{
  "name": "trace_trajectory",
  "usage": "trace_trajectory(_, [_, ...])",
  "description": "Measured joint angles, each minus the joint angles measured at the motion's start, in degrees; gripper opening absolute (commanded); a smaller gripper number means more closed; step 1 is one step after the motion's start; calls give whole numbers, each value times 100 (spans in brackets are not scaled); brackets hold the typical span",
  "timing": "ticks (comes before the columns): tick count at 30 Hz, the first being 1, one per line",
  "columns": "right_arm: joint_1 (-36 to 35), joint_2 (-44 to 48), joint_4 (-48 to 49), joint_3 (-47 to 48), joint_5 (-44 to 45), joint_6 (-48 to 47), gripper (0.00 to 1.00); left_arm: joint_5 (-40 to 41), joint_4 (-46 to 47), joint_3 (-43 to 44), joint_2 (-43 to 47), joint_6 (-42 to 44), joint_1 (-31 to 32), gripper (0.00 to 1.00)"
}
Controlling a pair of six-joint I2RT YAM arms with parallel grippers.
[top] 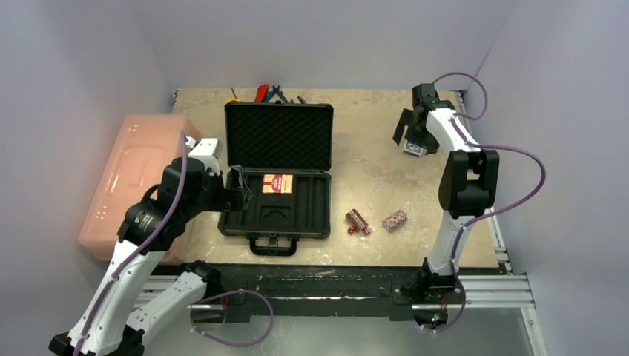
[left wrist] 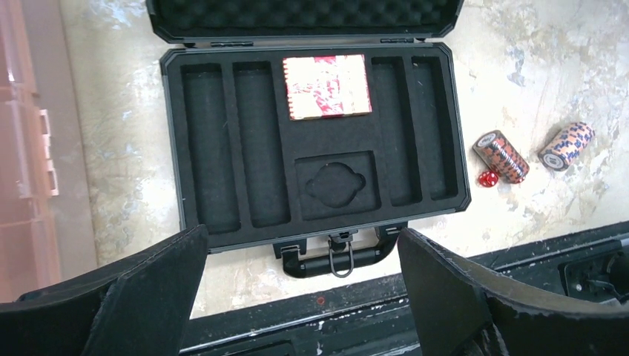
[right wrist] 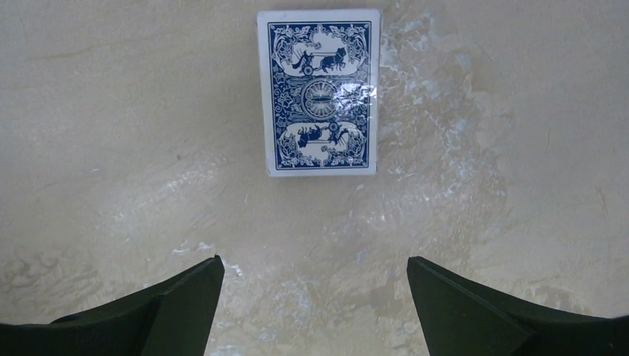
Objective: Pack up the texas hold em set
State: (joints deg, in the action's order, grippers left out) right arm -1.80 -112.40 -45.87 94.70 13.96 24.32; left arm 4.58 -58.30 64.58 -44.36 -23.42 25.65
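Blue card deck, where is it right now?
In the top view the blue card deck lies flat on the table, far right side, well right of the open case and beneath the open right gripper.

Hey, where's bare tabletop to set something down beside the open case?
Bare: between the case and the blue deck, and right of the chip rolls. Crowded: dice and rolls at the case's front right; pliers behind; pink bin left.
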Motion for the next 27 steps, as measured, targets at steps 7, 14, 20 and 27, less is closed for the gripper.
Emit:
trace_trajectory(7, [20, -293, 136, 125, -162, -238, 99, 323, 37, -177, 490, -92, 0, 100])
trace_trajectory(14, [125, -557, 315, 310, -310, -402, 99, 459, -7, -166, 122, -96, 0, 100])
trace_trajectory(20, [155, -791, 330, 391, -444, -402, 99, 437, -74, -122, -111, -98, 0, 100])
trace_trajectory(27, [155, -1058, 350, 693, -457, -382, 99, 289, -109, -116, 76, -96, 0, 100])
